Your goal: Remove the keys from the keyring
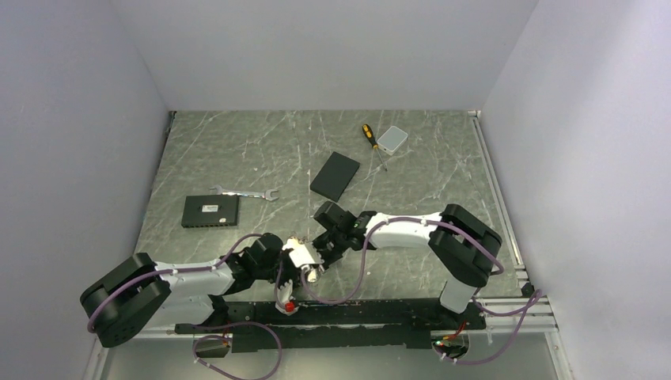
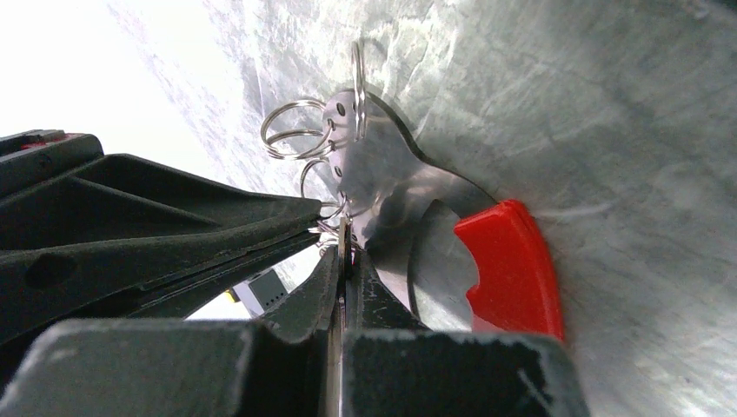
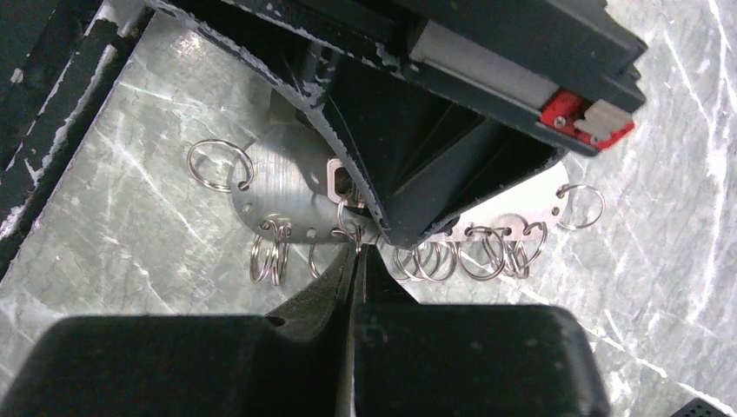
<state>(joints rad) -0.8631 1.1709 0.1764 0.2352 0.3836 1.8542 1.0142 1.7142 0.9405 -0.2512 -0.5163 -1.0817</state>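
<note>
Right wrist view, keyring (image 3: pixel 278 169) pinched from opposite sides, left fingers (image 3: pixel 417 165) and right fingers (image 3: pixel 317 295) both closed on its rings.

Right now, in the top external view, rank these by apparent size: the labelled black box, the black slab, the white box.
Largest: labelled black box and black slab, too alike to rank.
Smallest: white box, clearly.
</note>
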